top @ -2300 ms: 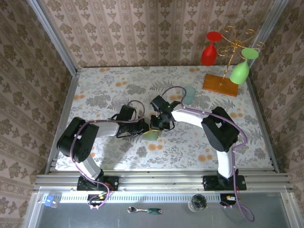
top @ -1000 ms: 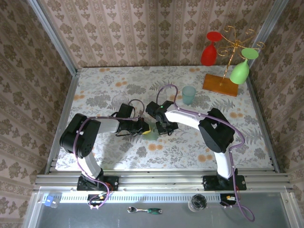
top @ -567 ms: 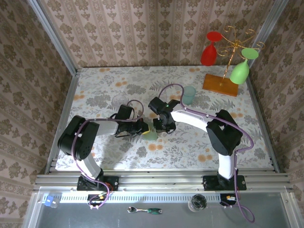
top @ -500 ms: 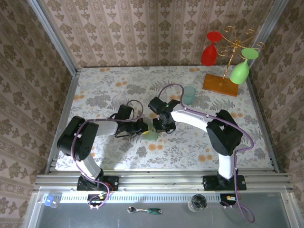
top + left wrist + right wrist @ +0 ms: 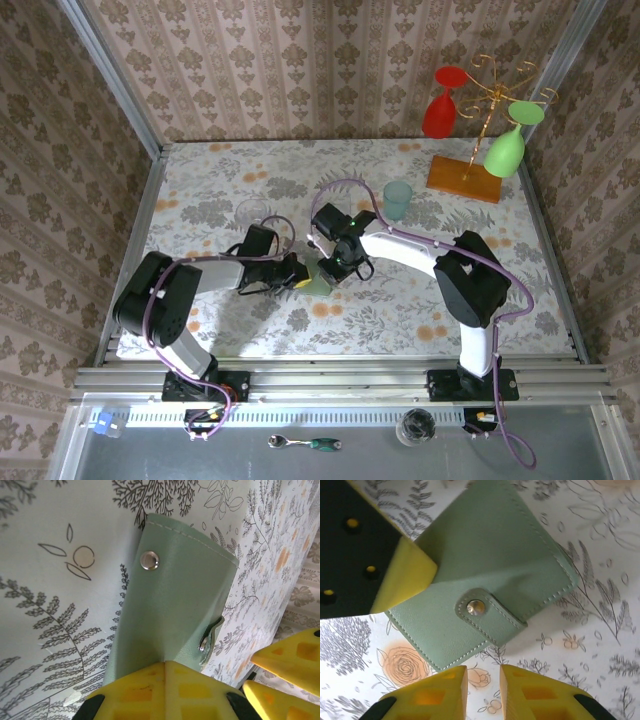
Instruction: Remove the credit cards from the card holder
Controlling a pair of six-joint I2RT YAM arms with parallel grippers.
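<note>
The card holder [image 5: 495, 570] is a pale sage-green wallet, folded over with its snap tab [image 5: 487, 611] fastened. It rests near the middle of the table [image 5: 318, 285]. My left gripper [image 5: 166, 666] is shut on one edge of the card holder [image 5: 175, 605], its yellow fingers [image 5: 405, 580] pinching that side. My right gripper [image 5: 483, 672] hovers just off the snap-tab edge, jaws a little apart with only tablecloth between them. In the top view the left gripper [image 5: 297, 273] and right gripper [image 5: 336, 268] flank the wallet. The credit cards are hidden.
A pale teal cup [image 5: 398, 199] stands behind the right arm. A clear glass [image 5: 252, 213] sits behind the left arm. A gold rack [image 5: 490, 95] on a wooden base [image 5: 463, 178] holds a red and a green glass at the back right.
My right gripper has gone from shut to slightly open and shifted a little beside the wallet. The left gripper keeps its grip and has barely moved.
</note>
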